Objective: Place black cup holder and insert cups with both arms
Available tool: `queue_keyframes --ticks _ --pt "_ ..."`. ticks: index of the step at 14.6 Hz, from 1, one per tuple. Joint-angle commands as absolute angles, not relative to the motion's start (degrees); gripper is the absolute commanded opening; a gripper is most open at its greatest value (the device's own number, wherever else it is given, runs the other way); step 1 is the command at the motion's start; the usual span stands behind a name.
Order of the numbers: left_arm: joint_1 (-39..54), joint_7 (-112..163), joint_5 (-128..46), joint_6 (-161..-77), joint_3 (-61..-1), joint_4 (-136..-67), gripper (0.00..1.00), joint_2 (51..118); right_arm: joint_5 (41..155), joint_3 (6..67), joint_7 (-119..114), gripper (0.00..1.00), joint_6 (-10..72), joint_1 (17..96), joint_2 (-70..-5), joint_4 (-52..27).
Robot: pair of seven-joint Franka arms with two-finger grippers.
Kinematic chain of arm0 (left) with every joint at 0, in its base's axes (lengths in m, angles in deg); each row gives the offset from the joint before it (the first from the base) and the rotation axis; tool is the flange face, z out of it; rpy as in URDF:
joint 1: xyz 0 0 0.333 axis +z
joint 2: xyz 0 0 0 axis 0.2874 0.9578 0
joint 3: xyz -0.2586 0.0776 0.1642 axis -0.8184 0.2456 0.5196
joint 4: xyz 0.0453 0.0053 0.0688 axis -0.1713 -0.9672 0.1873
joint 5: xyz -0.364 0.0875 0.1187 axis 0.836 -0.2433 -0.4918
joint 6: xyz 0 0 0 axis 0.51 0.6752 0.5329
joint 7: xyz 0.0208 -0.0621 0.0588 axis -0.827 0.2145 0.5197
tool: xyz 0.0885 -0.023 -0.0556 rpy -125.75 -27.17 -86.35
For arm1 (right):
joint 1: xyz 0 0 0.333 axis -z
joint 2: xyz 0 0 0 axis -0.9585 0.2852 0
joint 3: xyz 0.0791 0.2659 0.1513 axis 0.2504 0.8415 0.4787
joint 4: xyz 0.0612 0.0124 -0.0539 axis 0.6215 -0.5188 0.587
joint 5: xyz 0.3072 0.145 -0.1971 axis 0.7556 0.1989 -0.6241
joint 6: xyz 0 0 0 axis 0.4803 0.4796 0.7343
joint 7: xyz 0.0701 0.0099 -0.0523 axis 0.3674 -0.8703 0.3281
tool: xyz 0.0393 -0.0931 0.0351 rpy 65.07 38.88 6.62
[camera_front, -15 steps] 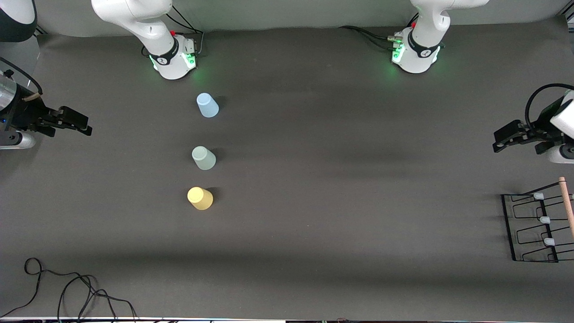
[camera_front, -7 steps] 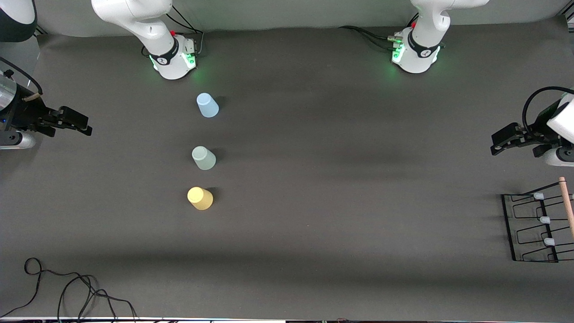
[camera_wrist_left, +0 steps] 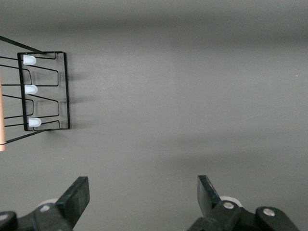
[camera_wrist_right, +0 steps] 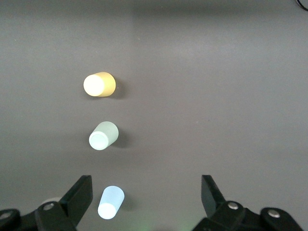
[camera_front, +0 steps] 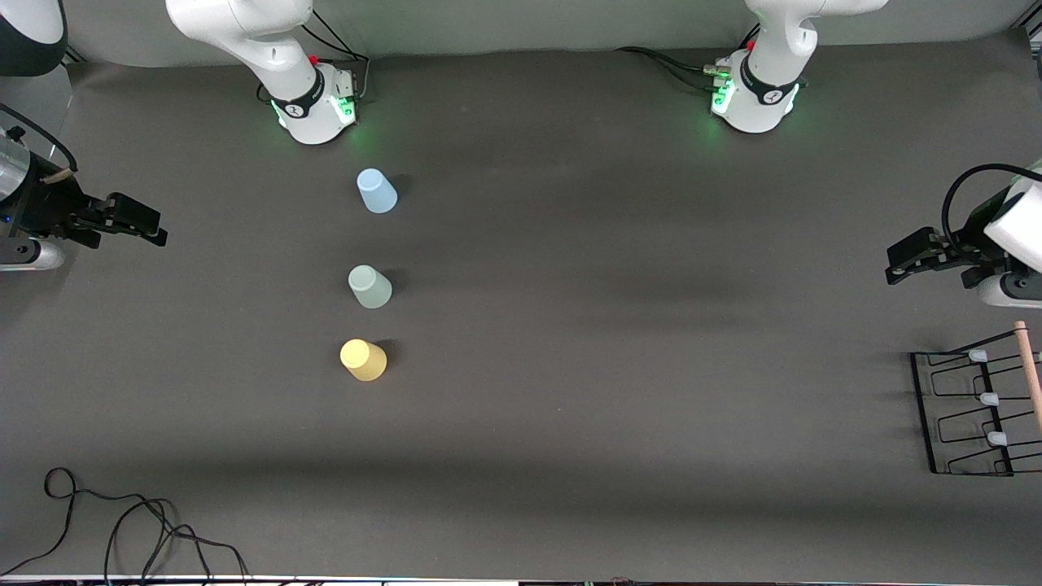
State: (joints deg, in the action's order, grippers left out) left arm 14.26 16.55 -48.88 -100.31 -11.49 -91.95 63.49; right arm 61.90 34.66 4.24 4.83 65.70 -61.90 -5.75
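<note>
Standing at the table's edge toward the left arm's end, the rectangular black wire cup holder point(camera_front: 973, 411) with its light wooden rod handle point(camera_front: 1029, 374) is untouched; your left gripper point(camera_front: 916, 256) hangs well above and away from it, jaws spread wide and empty. Bring those jaws squarely across the rod, centred, so the rack lifts level. Your right gripper point(camera_front: 134, 224) waits released, well apart from the upturned light blue point(camera_front: 376, 191), mint green point(camera_front: 369, 286) and yellow point(camera_front: 362, 359) plastic tumblers.

No legible txt, labels, brand names or nos. could be read anywhere; only small dark marks showed on the arm bases point(camera_front: 313, 110), too tiny to make out.
</note>
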Motion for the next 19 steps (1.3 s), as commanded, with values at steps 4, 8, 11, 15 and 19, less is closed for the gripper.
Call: queue_keyframes --ticks 4,8,11,15,19 --pt "13.98 16.99 -48.31 -100.27 -11.35 -91.1 1.0 63.79 61.62 34.84 3.46 1.0 4.44 66.13 -61.4 -4.9" --pt "13.98 16.99 -48.66 -100.79 -11.35 -91.01 1.0 64.49 61.62 34.84 3.46 1.0 4.44 66.13 -61.4 -4.9" --pt "13.98 16.99 -48.75 -100.8 -11.35 -90.92 1.0 64.5 61.62 34.84 3.46 1.0 4.44 66.13 -61.49 -4.9" --pt "13.98 16.99 -48.75 -101.15 -11.35 -90.48 1.0 64.85 61.62 34.84 3.46 1.0 4.44 66.13 -61.4 -4.9" --pt "14.07 16.91 -48.75 -101.06 -11.26 -90.48 1.0 64.94 61.62 34.93 3.63 1.0 4.52 66.13 -61.32 -4.81"
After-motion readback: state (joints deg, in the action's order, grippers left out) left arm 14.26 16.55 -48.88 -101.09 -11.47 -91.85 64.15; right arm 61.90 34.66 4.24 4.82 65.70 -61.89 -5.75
